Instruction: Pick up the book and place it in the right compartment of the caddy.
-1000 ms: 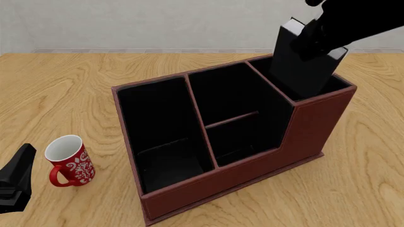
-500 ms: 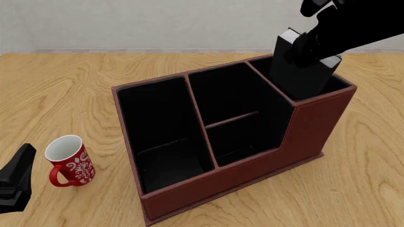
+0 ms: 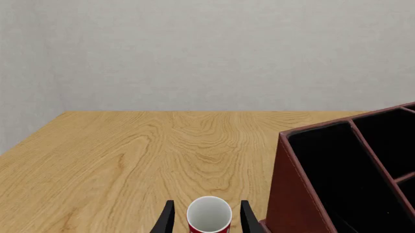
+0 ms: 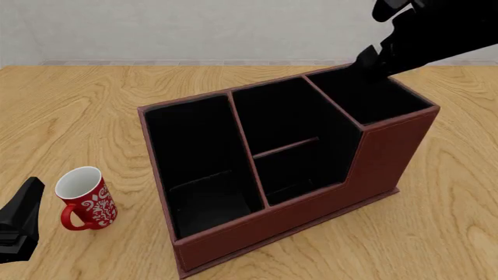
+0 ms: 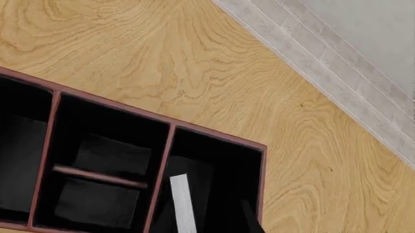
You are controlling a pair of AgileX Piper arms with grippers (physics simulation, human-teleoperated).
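The reddish-brown caddy (image 4: 381,157) stands mid-table with its three black-lined cells open to the top. In the right wrist view the book (image 5: 183,206) stands inside the right compartment (image 5: 224,160), showing as a thin white strip of page edges against the dark lining. The front view hides the book below the walls of the right compartment (image 4: 377,99). My right gripper (image 4: 372,58) hovers open just above that cell's back rim, holding nothing. Far from the caddy, my left gripper (image 4: 22,221) rests open low at the near left.
A red mug (image 4: 84,198) with a white pattern stands left of the caddy, just ahead of my left gripper; the left wrist view shows the mug (image 3: 209,214) and the caddy wall (image 3: 292,194). A grey wall runs along the table's far edge.
The book was sticking out of the right compartment in my right gripper's hold; it has dropped fully inside and the gripper has let go. The left arm has not moved.
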